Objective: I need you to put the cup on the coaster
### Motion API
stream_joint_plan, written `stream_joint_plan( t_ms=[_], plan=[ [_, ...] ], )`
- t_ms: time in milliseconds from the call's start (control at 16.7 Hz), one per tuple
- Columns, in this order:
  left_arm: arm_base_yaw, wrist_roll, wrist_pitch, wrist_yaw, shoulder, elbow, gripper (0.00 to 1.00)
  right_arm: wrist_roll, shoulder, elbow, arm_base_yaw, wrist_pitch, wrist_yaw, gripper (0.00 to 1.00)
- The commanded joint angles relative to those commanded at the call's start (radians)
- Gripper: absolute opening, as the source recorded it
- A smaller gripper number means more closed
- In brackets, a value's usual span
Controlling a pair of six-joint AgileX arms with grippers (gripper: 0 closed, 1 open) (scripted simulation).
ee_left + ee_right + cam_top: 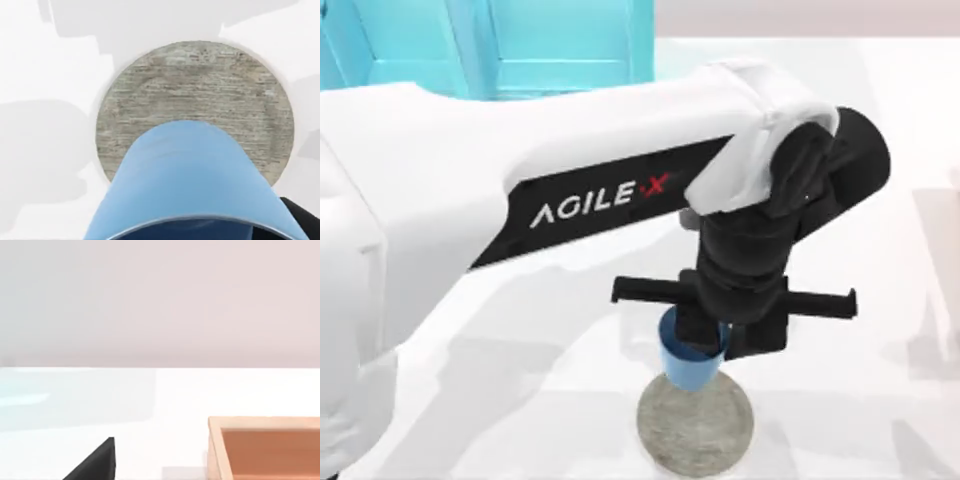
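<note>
The small blue cup (692, 365) hangs in my left gripper (705, 335), whose black fingers are shut on its dark rim. The left arm reaches across the table from the left side of the top view. Below the cup lies the coaster (696, 425), a flat grey speckled disc near the front edge. The cup's base is over the far half of the disc; I cannot tell whether it touches. In the left wrist view the cup (192, 185) covers the near part of the coaster (200, 90). A black part of my right gripper (95, 462) shows in the right wrist view.
A large light-blue shelf unit (520, 45) stands at the back left of the white table (880, 380). In the right wrist view a tan wooden box (265, 447) sits on the table close to the right gripper.
</note>
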Motion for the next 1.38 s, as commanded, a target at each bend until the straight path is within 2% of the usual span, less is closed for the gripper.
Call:
stream_joint_plan(
  t_ms=[120, 300, 660, 1020, 1320, 1380],
  plan=[
    [-0.025, -0.087, -0.009, 0.002, 0.006, 0.02, 0.0, 0.0, 0.0, 0.0, 0.0, 0.0, 0.0, 1.0],
    [-0.04, -0.139, -0.015, 0.003, 0.01, 0.031, 0.0, 0.0, 0.0, 0.0, 0.0, 0.0, 0.0, 1.0],
    [-0.033, -0.135, 0.004, 0.003, 0.006, 0.012, 0.0, 0.0, 0.0, 0.0, 0.0, 0.0, 0.0, 1.0],
    [-0.026, -0.124, 0.214, 0.004, 0.027, -0.176, 0.0, 0.0, 0.0, 0.0, 0.0, 0.0, 0.0, 1.0],
    [-0.026, -0.124, 0.233, 0.003, 0.032, -0.194, 0.0, 0.0, 0.0, 0.0, 0.0, 0.0, 0.0, 1.0],
    [-0.026, -0.124, 0.233, 0.003, 0.032, -0.194, 0.08, 0.0, 0.0, 0.0, 0.0, 0.0, 0.0, 1.0]
  ],
)
